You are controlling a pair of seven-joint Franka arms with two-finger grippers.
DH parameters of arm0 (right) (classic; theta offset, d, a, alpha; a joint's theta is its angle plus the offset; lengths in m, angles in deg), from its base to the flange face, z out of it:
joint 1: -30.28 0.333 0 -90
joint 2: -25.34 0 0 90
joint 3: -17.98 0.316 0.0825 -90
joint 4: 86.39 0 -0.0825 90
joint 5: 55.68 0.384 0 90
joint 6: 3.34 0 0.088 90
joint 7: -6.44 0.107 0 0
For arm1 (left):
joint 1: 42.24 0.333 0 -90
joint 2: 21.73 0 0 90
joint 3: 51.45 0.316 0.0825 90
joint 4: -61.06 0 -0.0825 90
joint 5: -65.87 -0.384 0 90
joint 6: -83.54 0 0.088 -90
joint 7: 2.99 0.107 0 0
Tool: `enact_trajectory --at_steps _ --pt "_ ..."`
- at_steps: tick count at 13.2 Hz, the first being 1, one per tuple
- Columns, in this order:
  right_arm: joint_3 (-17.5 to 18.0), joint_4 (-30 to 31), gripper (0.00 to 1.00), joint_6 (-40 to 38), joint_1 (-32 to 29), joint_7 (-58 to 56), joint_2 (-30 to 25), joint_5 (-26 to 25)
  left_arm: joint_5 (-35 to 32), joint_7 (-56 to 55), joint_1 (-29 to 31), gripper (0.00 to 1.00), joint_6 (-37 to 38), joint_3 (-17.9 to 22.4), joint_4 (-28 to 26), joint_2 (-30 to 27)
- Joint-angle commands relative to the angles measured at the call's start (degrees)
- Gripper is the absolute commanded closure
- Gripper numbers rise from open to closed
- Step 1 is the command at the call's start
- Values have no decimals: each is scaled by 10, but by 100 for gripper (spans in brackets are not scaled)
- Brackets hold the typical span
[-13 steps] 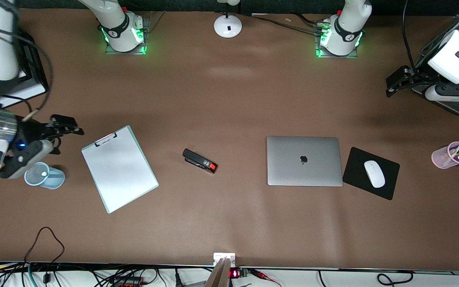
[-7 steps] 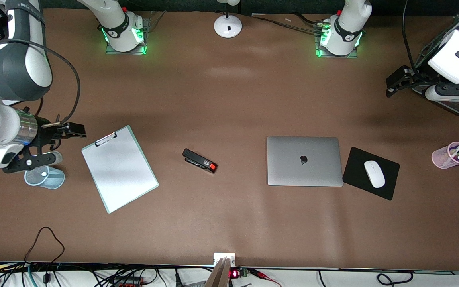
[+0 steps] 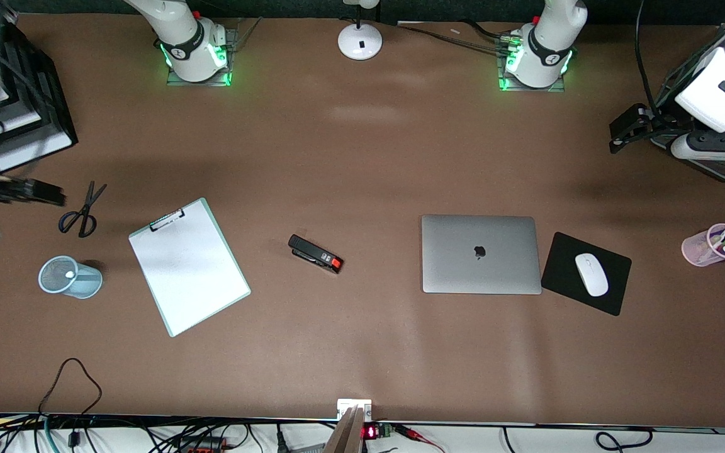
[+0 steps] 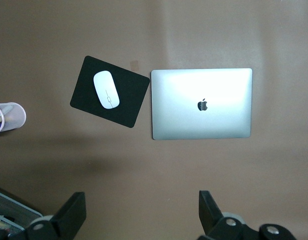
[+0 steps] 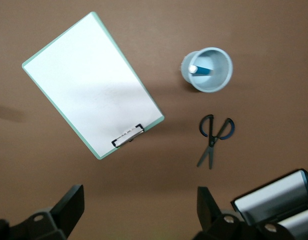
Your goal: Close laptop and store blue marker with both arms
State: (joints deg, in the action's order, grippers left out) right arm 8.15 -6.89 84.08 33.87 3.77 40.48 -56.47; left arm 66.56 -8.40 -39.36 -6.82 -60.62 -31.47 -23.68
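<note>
The laptop lies closed on the table, lid up with the apple logo showing; it also shows in the left wrist view. The blue marker stands in a light-blue mesh cup, white tip up. My right gripper is open and empty, up in the air beside the scissors; its wrist view shows the jaws wide apart over bare table. My left gripper is open and empty, waiting high at the left arm's end.
A clipboard and a black stapler lie between cup and laptop. A black mouse pad with a white mouse sits beside the laptop. A pink cup holds pens. A black file tray stands at the right arm's end.
My right arm has swung away from over the mesh cup toward the table's end, uncovering the scissors. The left arm has not moved.
</note>
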Motion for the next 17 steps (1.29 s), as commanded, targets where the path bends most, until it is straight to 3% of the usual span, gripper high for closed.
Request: enact_trajectory --at_steps 1,4,8,12,17 --pt "55 34 0 17 -45 15 -34 -2 12 11 0 0 0 2 -9 -13" --pt "55 42 0 13 -45 8 -45 -9 12 10 -1 0 0 1 -10 -13" --pt "54 138 0 62 -46 8 -110 -10 12 9 -2 0 1 1 -8 -13" --pt "54 161 0 61 -46 14 -141 -9 12 12 1 0 1 2 -8 -13" --pt "59 148 0 42 -44 29 -143 -8 12 14 4 0 3 2 -7 -14"
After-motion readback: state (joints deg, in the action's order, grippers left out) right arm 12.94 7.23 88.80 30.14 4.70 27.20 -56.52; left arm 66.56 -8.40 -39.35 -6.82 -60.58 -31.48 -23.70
